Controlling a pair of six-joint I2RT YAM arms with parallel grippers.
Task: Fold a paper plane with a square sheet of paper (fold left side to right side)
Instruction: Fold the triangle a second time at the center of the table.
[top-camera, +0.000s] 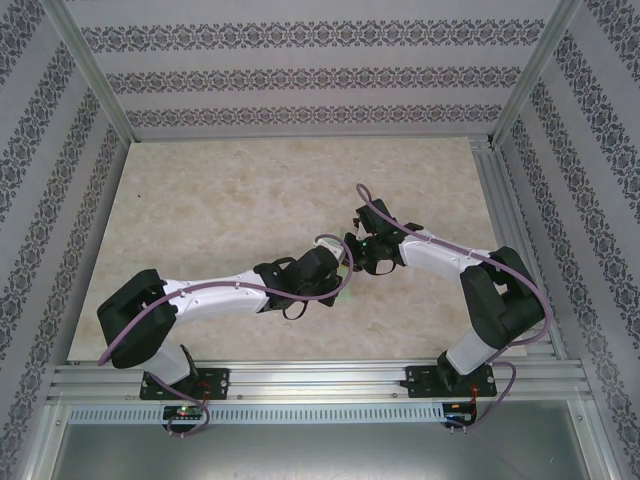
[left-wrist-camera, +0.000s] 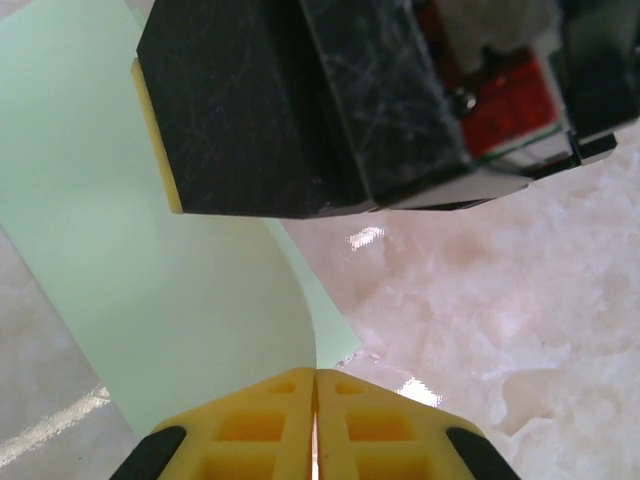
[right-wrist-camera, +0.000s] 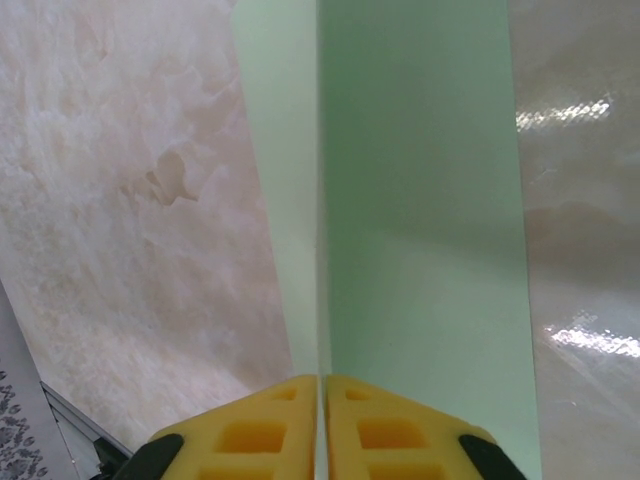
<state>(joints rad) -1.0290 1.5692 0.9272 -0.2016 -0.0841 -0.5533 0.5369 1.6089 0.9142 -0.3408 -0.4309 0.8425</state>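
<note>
The square sheet of paper (left-wrist-camera: 170, 290) is pale mint green and lies on the marble table, one edge held up by both grippers. My left gripper (left-wrist-camera: 316, 375) is shut, its yellow fingertips pinching the curled edge of the sheet. My right gripper (right-wrist-camera: 322, 378) is shut on an upright edge of the paper (right-wrist-camera: 420, 200), which runs straight away from the tips. In the top view the two grippers meet mid-table, left (top-camera: 335, 276) and right (top-camera: 358, 256), and the arms hide most of the sheet. One black right finger (left-wrist-camera: 300, 110) hangs over the paper in the left wrist view.
The marble tabletop (top-camera: 250, 200) is bare around the arms. Patterned walls and aluminium posts (top-camera: 95, 70) fence the back and sides. A metal rail (top-camera: 320, 380) runs along the near edge under both arm bases.
</note>
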